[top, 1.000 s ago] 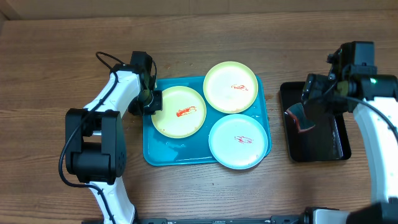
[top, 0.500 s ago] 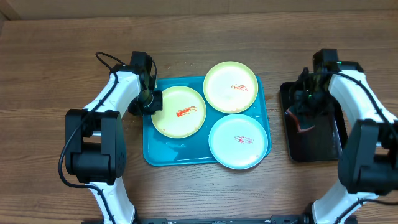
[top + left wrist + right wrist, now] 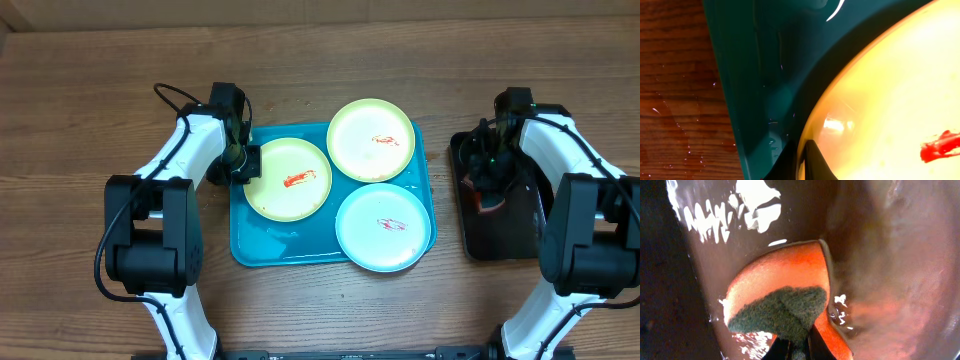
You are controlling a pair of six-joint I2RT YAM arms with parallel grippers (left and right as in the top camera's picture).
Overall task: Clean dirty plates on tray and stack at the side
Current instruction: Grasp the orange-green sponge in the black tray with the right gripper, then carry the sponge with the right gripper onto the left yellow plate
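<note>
Turquoise tray: centre of the overhead frame on the wooden surface. It carries all three plates, and none is stacked at the side yet.
Left plate: pale yellow, in the left half of that tray, with a red sauce smear at its middle.
Top plate: pale yellow, upper right corner, reaching past the raised rim, with a small red smear.
White plate: mint-edged, lower right corner, with a small red smear.
Left end effector: pinching the left plate's left edge. At bottom centre of the wrist view, dark fingers sit either side of the rim.
Right end effector: down in the black tray at the right of the frame, pressed together on the sponge, which is orange with a green scouring face.
Risk, slipping: the hold is a narrow bite on a glossy rim, and droplets show on the wood nearby. Any tilt or lift could let the plate slide out onto its neighbours.
Risk, dragging: a sideways pull on the plate could shift the whole turquoise holder.
Risk, sponge: it is gripped near one end, so scrubbing pressure could twist it loose and leave sauce behind.
Risk, crowding: the plates lie close together, so a wide wipe could knock the next one.
</note>
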